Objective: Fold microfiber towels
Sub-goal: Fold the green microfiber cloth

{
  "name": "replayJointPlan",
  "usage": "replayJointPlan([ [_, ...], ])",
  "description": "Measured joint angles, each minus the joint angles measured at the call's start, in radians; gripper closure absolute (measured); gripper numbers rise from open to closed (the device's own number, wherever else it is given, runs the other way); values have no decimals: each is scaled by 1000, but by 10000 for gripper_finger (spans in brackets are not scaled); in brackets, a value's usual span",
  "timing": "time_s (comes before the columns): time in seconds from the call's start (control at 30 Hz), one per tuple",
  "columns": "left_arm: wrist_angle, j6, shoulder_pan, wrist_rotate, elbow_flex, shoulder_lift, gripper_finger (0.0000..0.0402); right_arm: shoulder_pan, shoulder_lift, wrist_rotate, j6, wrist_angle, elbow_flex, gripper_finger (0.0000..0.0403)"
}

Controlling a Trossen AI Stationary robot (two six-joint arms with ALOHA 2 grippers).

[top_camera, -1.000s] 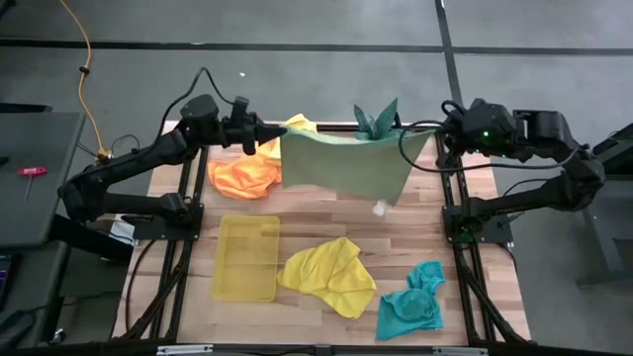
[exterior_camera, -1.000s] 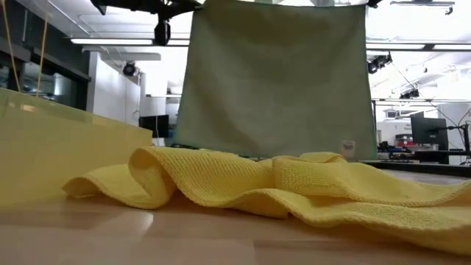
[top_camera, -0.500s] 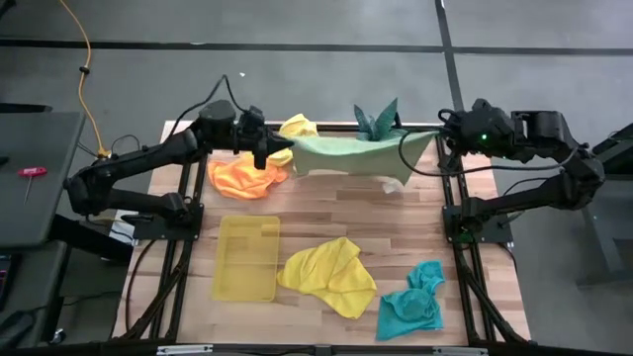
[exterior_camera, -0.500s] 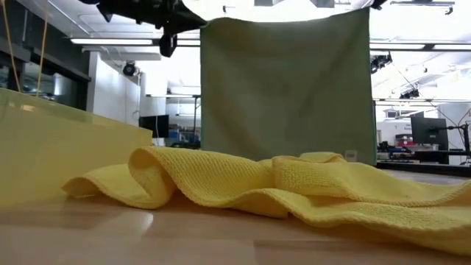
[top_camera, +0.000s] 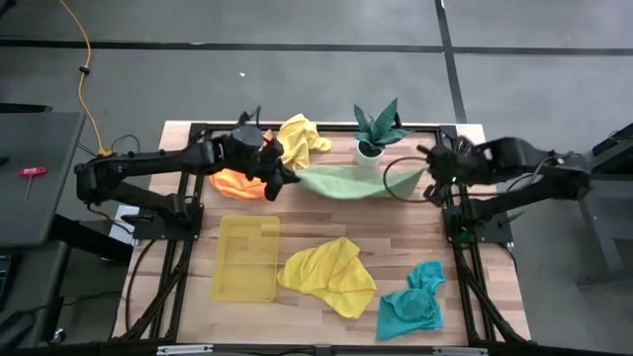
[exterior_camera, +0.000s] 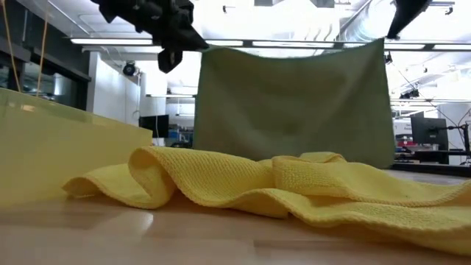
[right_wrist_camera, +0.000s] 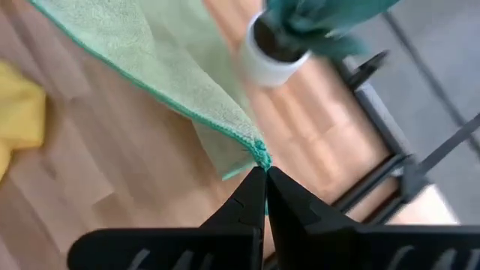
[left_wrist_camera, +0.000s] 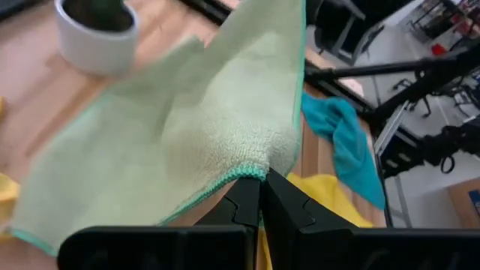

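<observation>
**Olive-green towel lowered toward table, both corners held**

Olive-green towel (top_camera: 348,182) was pinched at one corner by the left gripper (left_wrist_camera: 260,196), fingers clamped, and at the opposite corner by the right gripper (right_wrist_camera: 264,177), likewise clamped. Since a second earlier both grippers had dropped and the hanging cloth had come down, spanning between orange towel (top_camera: 237,183) and potted plant (top_camera: 374,132). Judgement: laying flat was under way, folding not begun.

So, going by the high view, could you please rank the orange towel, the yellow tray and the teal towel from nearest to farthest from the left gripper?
From the left gripper, shut on the olive-green towel:
1. Orange towel, right beside it toward the left edge.
2. Yellow tray, nearer the table's front, left side.
3. Teal towel, front right corner.
</observation>
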Motion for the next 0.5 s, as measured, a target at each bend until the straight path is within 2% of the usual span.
replayJointPlan([
  [0.5,-23,-119,-250,-81,0,271,401,227,-2,-201,368,235,-343,403],
])
